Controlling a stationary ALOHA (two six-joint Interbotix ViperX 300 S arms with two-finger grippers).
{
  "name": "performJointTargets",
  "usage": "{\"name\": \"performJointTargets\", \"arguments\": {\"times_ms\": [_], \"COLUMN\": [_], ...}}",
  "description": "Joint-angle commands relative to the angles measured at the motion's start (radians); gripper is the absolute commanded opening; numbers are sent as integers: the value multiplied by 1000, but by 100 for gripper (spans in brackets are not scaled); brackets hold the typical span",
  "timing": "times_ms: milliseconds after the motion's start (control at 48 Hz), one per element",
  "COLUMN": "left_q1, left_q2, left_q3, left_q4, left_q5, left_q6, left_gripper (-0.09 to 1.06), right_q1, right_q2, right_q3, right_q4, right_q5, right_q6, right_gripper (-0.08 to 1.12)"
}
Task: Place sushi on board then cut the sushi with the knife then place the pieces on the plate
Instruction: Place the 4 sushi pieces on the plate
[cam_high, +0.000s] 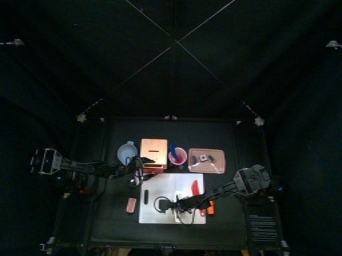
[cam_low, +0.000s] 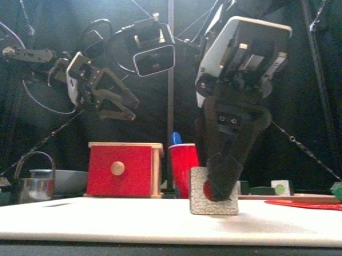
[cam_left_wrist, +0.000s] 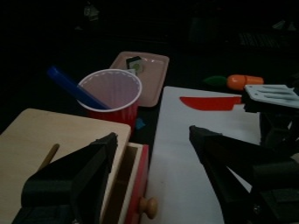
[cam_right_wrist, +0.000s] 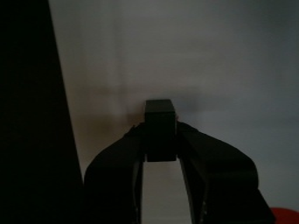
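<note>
My right gripper (cam_low: 221, 180) stands on the white board (cam_high: 167, 185), shut on a dark sushi piece (cam_right_wrist: 160, 112) whose pale end faces the front (cam_low: 214, 196). Seen from above, this gripper (cam_high: 170, 208) is over the board's front part and hides the piece. A red knife (cam_left_wrist: 212, 101) lies flat on the board's back right. Behind the board is the pink plate (cam_high: 205, 158) with several small pieces on it. My left gripper (cam_high: 134, 168) hangs open above the board's back left corner, left of the red cup (cam_left_wrist: 111, 89) that holds the blue knife (cam_left_wrist: 65, 83).
The wooden box (cam_low: 124, 168) with its red drawer front stands left of the cup. A metal pot (cam_low: 38, 182) stands at the far left. A small pink toy (cam_high: 131, 205) lies on the table left of the board, and an orange toy (cam_left_wrist: 246, 80) sits past the knife.
</note>
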Motion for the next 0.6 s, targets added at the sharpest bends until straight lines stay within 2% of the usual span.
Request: {"name": "performJointTargets", "arguments": {"times_ms": [21,146,229,417,604], "left_q1": [-2,0,0,-6,-5], "left_q2": [-5,-5,-3,-3,-5], "left_q3": [-17,-17,-17,-8,-5], "left_q4": [-2,-2,0,0,2], "left_q5": [-9,-11,-9,-9,-9], "left_q6": [0,2,2,2,3], "left_gripper": [98,98,98,98,98], "right_q1": [-21,-66,-112,-209,-311], "right_q2": [-57,-126,-218,-485,-721], "right_q3": [-5,63,150,402,650], "right_q4": [3,-9,-43,-143,-189], "right_q5": [14,81,115,130,183], "right_q6": [12,92,192,463,676], "right_gripper": [50,51,51,51,51]}}
